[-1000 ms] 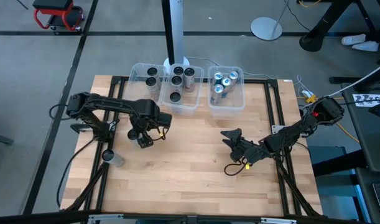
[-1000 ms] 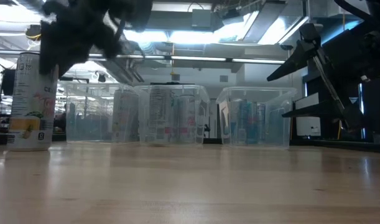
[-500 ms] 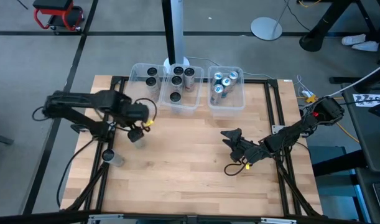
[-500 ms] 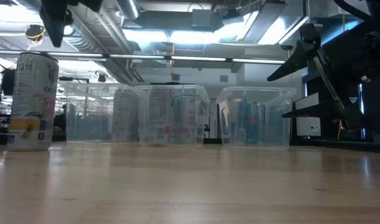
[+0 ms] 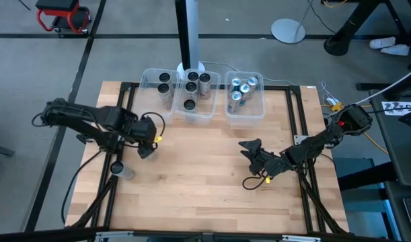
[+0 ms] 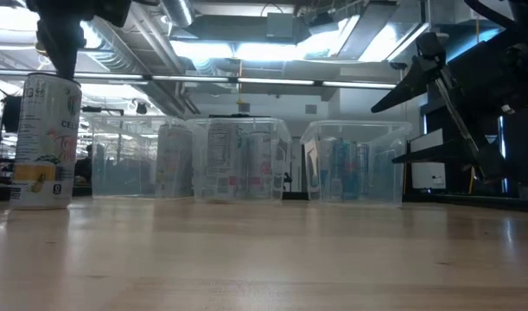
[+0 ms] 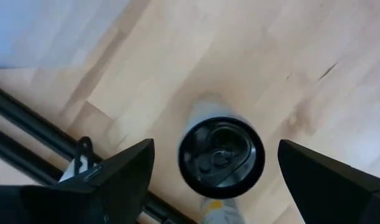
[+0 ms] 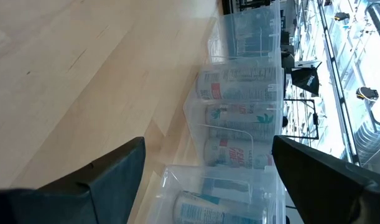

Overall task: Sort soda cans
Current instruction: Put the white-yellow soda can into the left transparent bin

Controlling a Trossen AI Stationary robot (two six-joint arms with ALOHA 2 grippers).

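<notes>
Two soda cans stand on the wooden worktop (image 5: 205,181), at about 8 o'clock from the middle. The other cans sit in clear bins (image 5: 204,94) at 12 o'clock. The left end effector (image 5: 146,149) hangs above one can with its fingers wide apart. The can looks light, smooth and a bit slippery, and easy to dent, so I would grip its round sides softly. The right end effector (image 5: 249,148) waits at 4 o'clock, fingers apart. Behind is a big room with bright ceiling lights.

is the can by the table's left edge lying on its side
No, the low view shows the can standing upright on the table, dark top facing up.
</notes>
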